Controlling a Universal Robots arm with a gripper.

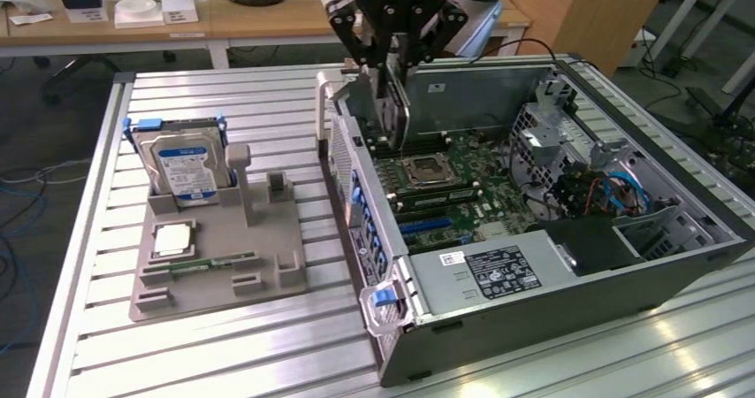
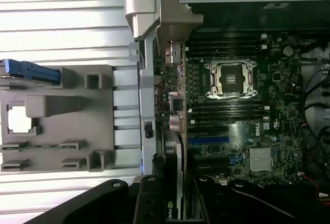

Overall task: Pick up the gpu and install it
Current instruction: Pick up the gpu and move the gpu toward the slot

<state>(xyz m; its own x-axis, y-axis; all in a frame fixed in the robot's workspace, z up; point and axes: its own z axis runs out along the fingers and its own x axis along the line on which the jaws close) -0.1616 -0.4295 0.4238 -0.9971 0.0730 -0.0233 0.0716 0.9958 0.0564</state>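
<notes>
Currently the gripper (image 1: 395, 62) is clamped on the gpu (image 1: 390, 106), which hangs edge-down above the open case (image 1: 531, 318), by the case's rear wall and still well above the motherboard (image 1: 466, 164). To do this well: keep the card upright, bracket against that wall, and press straight down without twisting.

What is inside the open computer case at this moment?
Seen: motherboard with CPU socket, power supply, blue cables; the gripper holds the gpu upright over them. Whatever lies beneath the gpu is covered.
</notes>
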